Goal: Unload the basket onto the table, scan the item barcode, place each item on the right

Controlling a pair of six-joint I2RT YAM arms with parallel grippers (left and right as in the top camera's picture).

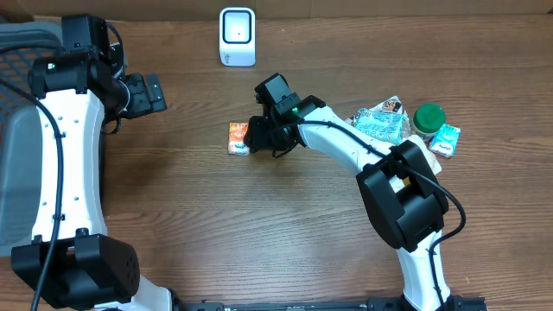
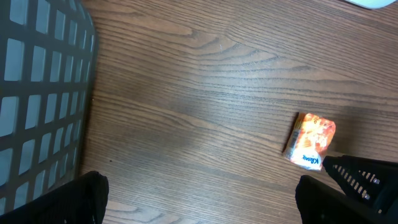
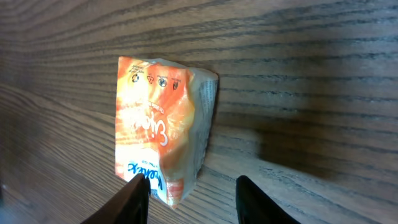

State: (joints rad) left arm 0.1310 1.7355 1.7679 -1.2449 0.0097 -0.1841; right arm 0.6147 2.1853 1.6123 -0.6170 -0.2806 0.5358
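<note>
Orange tissue pack (image 3: 163, 124) flat on wood surface (image 3: 311, 74). My right pincer (image 3: 193, 194) half-wide astride its end, seemingly not gripping. Left pincer (image 2: 199, 199) wide, idle. Pickup step: close, lift, present barcode to scanner (image 1: 237, 36).

Grey mesh basket (image 1: 13, 173) at left edge, crinkled packet (image 1: 383, 121), green-lidded jar (image 1: 429, 118), teal pack (image 1: 446, 140), perhaps tissues, beside it

From overhead, the right gripper (image 1: 256, 140) hides the pack's (image 1: 238, 138) right edge and its own fingertips. The basket (image 1: 15, 164) runs off the left edge. The left wrist view cuts the scanner (image 2: 373, 2) to a sliver at its top. Small print on the pack is blurred.
</note>
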